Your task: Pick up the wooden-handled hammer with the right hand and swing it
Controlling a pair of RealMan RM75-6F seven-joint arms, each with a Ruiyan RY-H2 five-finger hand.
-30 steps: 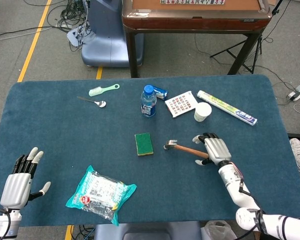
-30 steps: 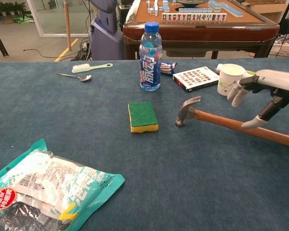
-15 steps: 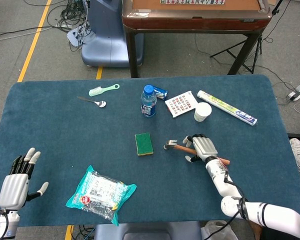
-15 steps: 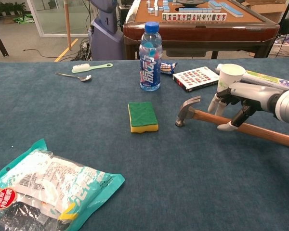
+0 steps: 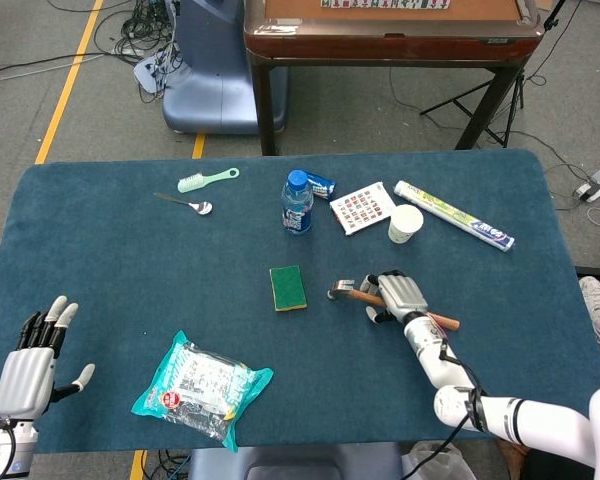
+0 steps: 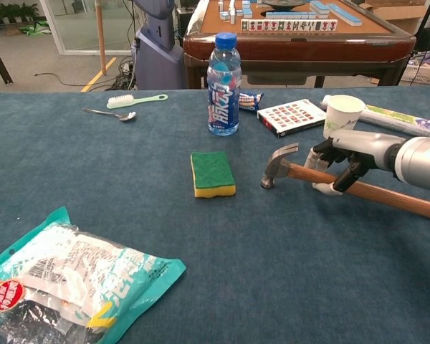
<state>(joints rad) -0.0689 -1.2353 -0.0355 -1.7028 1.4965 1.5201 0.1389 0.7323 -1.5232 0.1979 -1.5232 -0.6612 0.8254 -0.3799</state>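
The wooden-handled hammer point(image 5: 341, 292) lies flat on the blue table cloth, right of centre, its metal head point(image 6: 280, 162) pointing left and its handle point(image 6: 405, 201) running to the right. My right hand point(image 5: 397, 296) arches over the handle just behind the head. In the chest view the right hand point(image 6: 352, 160) has its fingers point(image 6: 321, 153) on the far side of the handle and its thumb on the near side, curled in but not clamped. My left hand point(image 5: 32, 364) hovers open at the table's front left corner, fingers spread, holding nothing.
A green sponge point(image 5: 288, 287) lies left of the hammer head. Behind stand a water bottle point(image 5: 297, 203), a paper cup point(image 5: 406, 223), a card box point(image 5: 363, 208) and a long tube point(image 5: 455, 216). A snack bag point(image 5: 202, 386) lies front left; spoon point(image 5: 186, 203) and toothbrush point(image 5: 207, 179) back left.
My right hand slid left along the handle toward the hammer head and its fingers curled down around the handle. The hammer stayed put. The left hand barely moved.
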